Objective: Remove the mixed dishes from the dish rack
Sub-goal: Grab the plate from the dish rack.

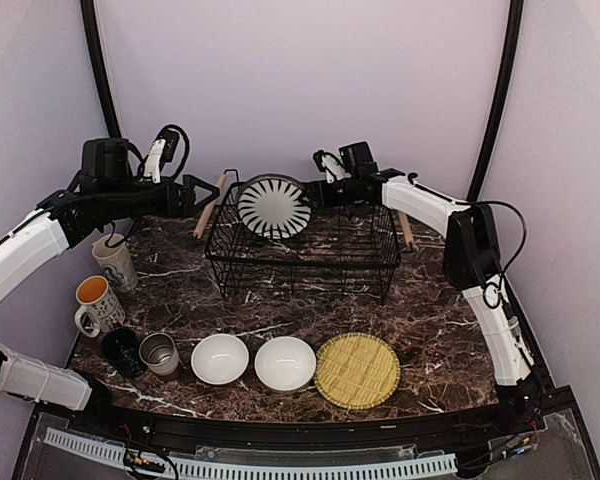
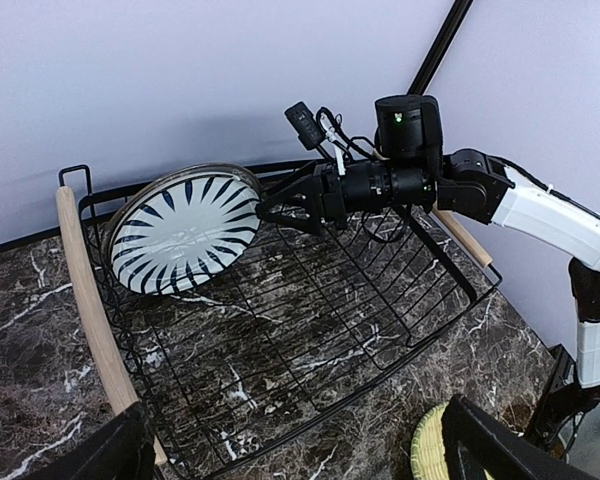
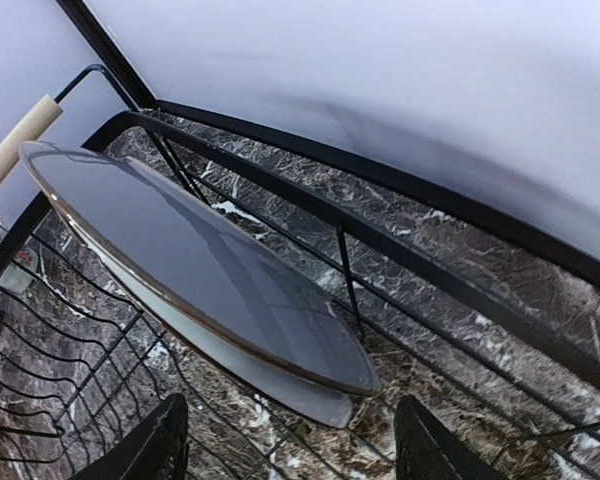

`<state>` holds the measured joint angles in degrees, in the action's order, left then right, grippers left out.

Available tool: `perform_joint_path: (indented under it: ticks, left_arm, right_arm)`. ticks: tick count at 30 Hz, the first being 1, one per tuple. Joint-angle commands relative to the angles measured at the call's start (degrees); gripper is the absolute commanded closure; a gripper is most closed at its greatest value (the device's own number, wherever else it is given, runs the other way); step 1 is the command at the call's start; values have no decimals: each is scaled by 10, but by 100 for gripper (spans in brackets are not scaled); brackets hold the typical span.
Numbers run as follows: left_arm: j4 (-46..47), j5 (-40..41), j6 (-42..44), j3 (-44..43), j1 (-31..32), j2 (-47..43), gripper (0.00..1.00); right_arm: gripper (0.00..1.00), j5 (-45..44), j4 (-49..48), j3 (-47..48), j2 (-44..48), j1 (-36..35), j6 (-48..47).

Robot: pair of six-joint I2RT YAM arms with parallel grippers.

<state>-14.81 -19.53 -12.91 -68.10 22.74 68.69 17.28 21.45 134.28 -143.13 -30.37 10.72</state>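
Dish rack point(image 1: 300, 275): rear centre of the table, holding two plates.
Striped plate point(image 1: 274, 207): leans on edge in the rack's back-left corner, rim exposed.
Right gripper point(image 1: 313, 193): jaws spread at the plate's rim, apparently ready to pinch.
Left gripper point(image 1: 208, 193): open, waiting beside the rack.

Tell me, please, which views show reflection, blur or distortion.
Right wrist: the plate is glossy and mirrors the pale wall; the right gripper is dark and soft at the bottom edge. Left wrist: the dish rack is sharp, the left gripper blurred. Top external: even light; the black poles look bowed, perhaps lens distortion.
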Motion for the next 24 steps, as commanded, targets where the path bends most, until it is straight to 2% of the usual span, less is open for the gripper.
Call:
perform_joint_path:
  ticks: [1,12,24]
  left_arm:
    - [10,-10,-5,11,-4,0,1]
    - [9,-14,-6,9,-5,1,1]
    - [7,-11,-4,9,-6,4,1]
  right_arm:
    - [37,43,8,20,-6,-3,45]
    - [57,52,-15,35,-36,1,42]
    - [58,91,-102,39,-74,1,-18]
